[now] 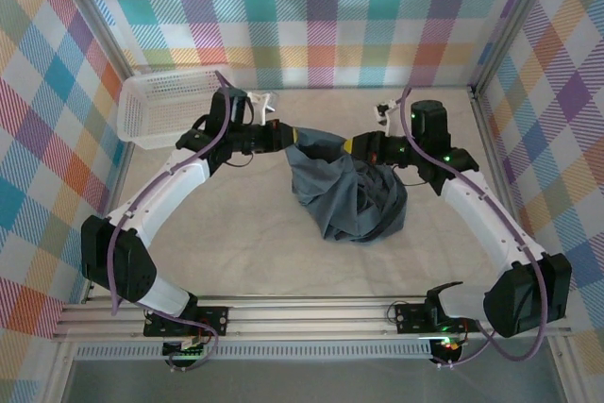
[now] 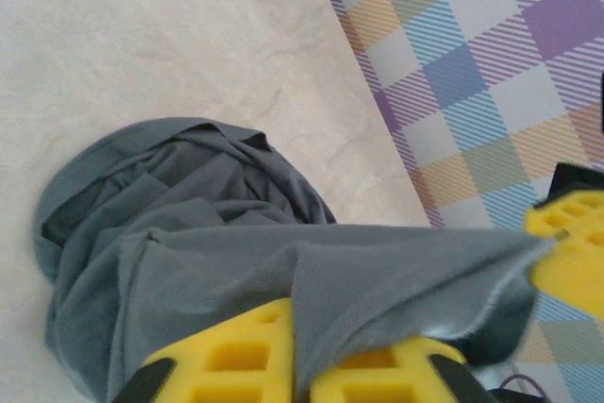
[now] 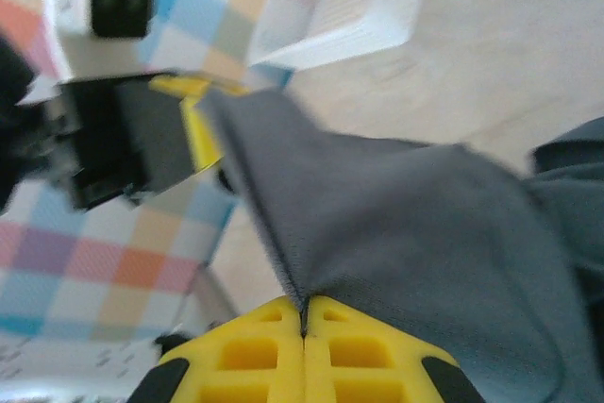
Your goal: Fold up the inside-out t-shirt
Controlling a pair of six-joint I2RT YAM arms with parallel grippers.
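Observation:
The inside-out t-shirt (image 1: 354, 197) is a dark blue-grey bundle, its lower part heaped on the table and its top edge lifted and stretched between both grippers. My left gripper (image 1: 288, 136) holds the left end; in the left wrist view the cloth (image 2: 189, 233) runs down between its yellow fingers (image 2: 226, 356). My right gripper (image 1: 357, 146) holds the right end, its fingers (image 3: 255, 356) pressed together on a fold of the cloth (image 3: 406, 224). The two grippers face each other a short way apart above the table's middle.
A white lattice basket (image 1: 165, 106) stands at the back left, close behind the left arm, and shows again in the right wrist view (image 3: 340, 7). Plaid walls (image 1: 321, 16) enclose the beige table (image 1: 236, 233) on three sides. Bare tabletop lies in front of the shirt.

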